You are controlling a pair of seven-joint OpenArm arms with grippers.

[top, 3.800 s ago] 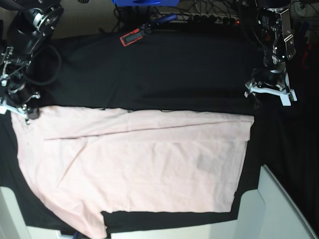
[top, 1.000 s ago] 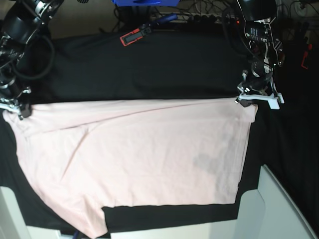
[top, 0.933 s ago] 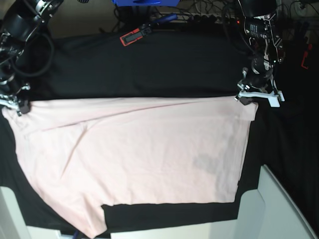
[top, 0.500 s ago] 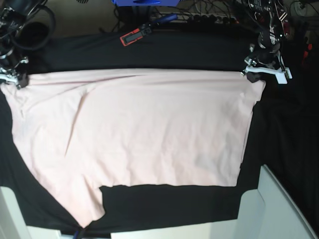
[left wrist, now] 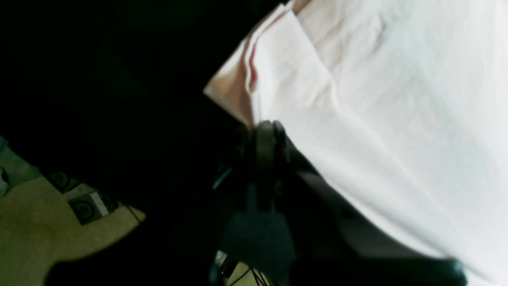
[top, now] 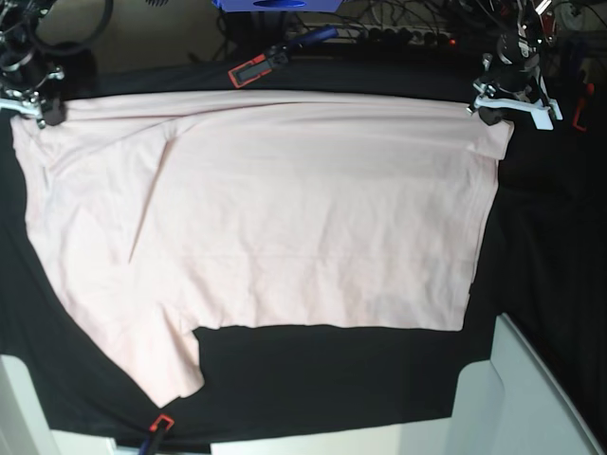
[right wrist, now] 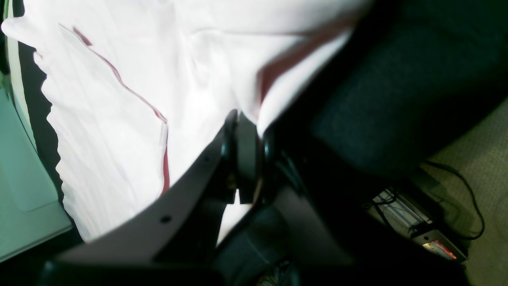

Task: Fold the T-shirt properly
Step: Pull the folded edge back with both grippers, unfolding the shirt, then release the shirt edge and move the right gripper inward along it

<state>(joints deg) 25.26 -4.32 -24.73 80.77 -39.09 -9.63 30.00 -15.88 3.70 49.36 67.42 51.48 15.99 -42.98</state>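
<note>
The pale pink T-shirt [top: 285,209] lies spread over the black table cover [top: 332,379], plain side up, with one sleeve reaching toward the near left. Both far corners are pinched. In the base view my left gripper [top: 486,112] is shut on the far right corner, and my right gripper [top: 43,109] is shut on the far left corner. The left wrist view shows closed fingers [left wrist: 265,135] gripping the T-shirt [left wrist: 397,99] at its folded edge. In the right wrist view the right gripper [right wrist: 244,127] clamps a bunched edge of the T-shirt [right wrist: 139,59].
A red and black tool [top: 251,71] lies just beyond the shirt's far edge, beside cables and a blue object [top: 275,5]. White boxes stand at the near right [top: 531,398] and near left [top: 19,408]. A small red-tipped tool [top: 156,427] lies at the near edge.
Both grippers have carried the shirt's far edge farther away from the front. The fold along that edge is still there, and the cloth now lies farther back.
</note>
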